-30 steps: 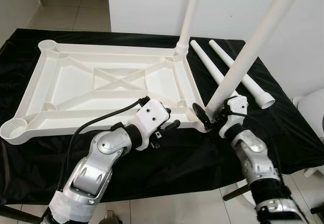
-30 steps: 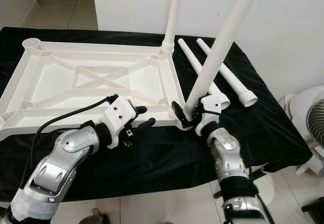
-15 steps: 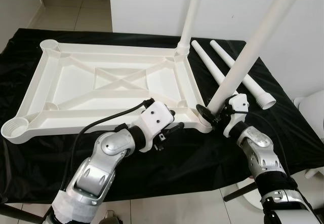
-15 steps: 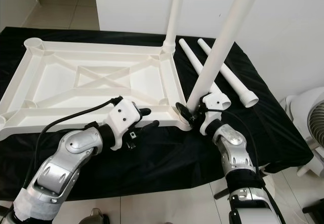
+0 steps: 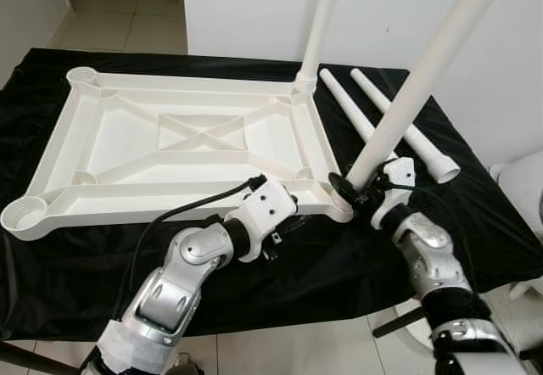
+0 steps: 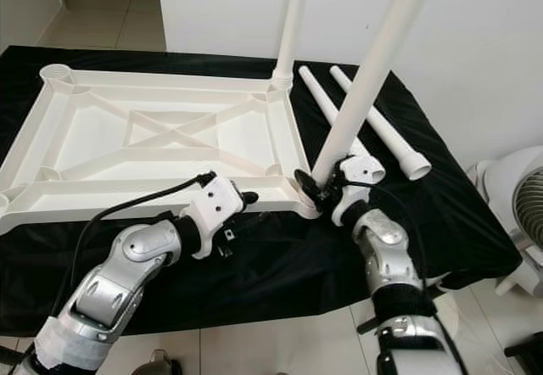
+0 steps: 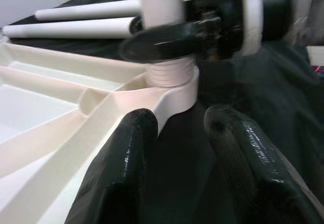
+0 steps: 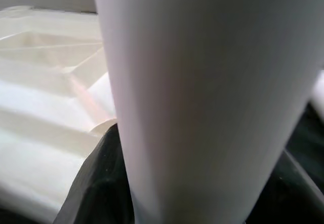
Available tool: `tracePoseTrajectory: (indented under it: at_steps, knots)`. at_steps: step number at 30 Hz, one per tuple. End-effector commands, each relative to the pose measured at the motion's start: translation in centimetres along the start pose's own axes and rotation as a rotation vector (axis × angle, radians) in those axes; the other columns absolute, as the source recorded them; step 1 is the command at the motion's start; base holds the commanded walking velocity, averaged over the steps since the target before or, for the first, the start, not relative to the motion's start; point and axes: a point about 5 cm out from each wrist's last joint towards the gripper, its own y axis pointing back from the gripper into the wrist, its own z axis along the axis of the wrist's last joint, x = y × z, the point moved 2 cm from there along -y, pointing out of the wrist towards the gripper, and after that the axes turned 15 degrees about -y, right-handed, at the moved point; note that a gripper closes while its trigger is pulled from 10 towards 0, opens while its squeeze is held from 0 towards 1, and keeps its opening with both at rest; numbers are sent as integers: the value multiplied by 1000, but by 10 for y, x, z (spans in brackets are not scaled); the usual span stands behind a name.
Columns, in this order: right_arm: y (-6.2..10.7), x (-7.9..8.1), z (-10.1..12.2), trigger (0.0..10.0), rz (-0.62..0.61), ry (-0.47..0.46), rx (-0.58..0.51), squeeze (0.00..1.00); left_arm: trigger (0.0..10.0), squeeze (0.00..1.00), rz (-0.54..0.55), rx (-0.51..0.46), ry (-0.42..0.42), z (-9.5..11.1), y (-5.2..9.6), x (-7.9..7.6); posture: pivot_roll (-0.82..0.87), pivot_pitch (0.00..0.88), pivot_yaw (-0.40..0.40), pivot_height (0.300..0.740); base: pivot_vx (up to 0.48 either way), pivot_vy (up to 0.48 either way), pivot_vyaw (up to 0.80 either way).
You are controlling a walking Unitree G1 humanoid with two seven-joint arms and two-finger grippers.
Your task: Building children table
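Right end effector grips the base of a slanted white plastic table leg at the near right corner socket of the upturned white plastic tabletop, which lies on the black-draped table. Left end effector, fingers parted and empty, sits beside that corner. In the right wrist view, the leg rises between the fingers.

Even, diffuse indoor light; head views sharp, with soft, faint shadows. The white tabletop reads bright against the black cloth, which swallows detail. In the left wrist view the fingers show a dull sheen, and the parts beyond them are blurred. In the right wrist view the leg between the fingers is out of focus.
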Motion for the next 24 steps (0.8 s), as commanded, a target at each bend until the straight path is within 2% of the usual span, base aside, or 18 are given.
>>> tracePoseTrajectory:
  at_steps: [1, 2, 4, 6, 7, 9, 10, 11, 13, 21, 22, 23, 24]
  knots:
    - [0, 5, -22, 10000, -76, -21, 72, 0, 10000, 0, 66, -4, 8, 1, -3, 3, 98, 54, -102, 740, 0, 0, 0]
    - [0, 5, -22, 10000, -76, -21, 72, 0, 10000, 0, 66, -4, 8, 1, -3, 3, 98, 54, -102, 740, 0, 0, 0]
    - [-5, 21, -25, 10000, -82, -52, 39, 0, 10000, 0, 67, -15, 21, 3, -5, 0, 97, 50, -99, 740, 0, 0, 0]
    - [-7, 26, -26, 10000, -96, -61, 26, 0, 10000, 0, 66, -17, 24, 3, -5, -1, 97, 50, -99, 740, 0, 0, 0]
    - [-8, 28, -27, 10000, -151, -85, 10, 0, 10000, 0, 68, -19, 28, 2, -6, -1, 95, 46, -97, 740, 0, 0, 0]
    - [-8, 28, -27, 10000, -151, -85, 10, 0, 10000, 0, 68, -19, 28, 2, -6, -1, 95, 46, -97, 740, 0, 0, 0]
    - [-11, 31, -29, 10000, -297, -125, -44, 0, 10000, 0, 82, -18, 32, 1, -6, 1, 89, 37, -91, 740, 0, 0, 0]
    - [-11, 31, -29, 10000, -297, -125, -44, 0, 10000, 0, 82, -18, 32, 1, -6, 1, 89, 37, -91, 740, 0, 0, 0]
    - [-12, 36, -32, 10000, -381, -144, -65, 0, 10000, 0, 105, -15, 38, 1, -5, 7, 89, 35, -90, 740, 0, 0, 0]
    - [-17, 49, -32, 10000, -368, -151, -71, 0, 10000, 0, 148, -5, 43, -4, -4, 19, 82, 23, -92, 740, 0, 0, 0]
    - [-17, 49, -31, 10000, -360, -152, -73, 59, 10000, 0, 152, -2, 43, -6, -4, 21, 82, 23, -92, 740, 0, 0, 0]
    - [-17, 49, -31, 10000, -360, -152, -73, 59, 10000, 0, 152, -2, 43, -6, -4, 21, 82, 23, -92, 740, 0, 0, 0]
    - [-16, 48, -28, 10000, -348, -158, -86, 1000, 10000, 0, 154, 4, 39, -7, -4, 21, 84, 19, -92, 740, 0, 0, 0]
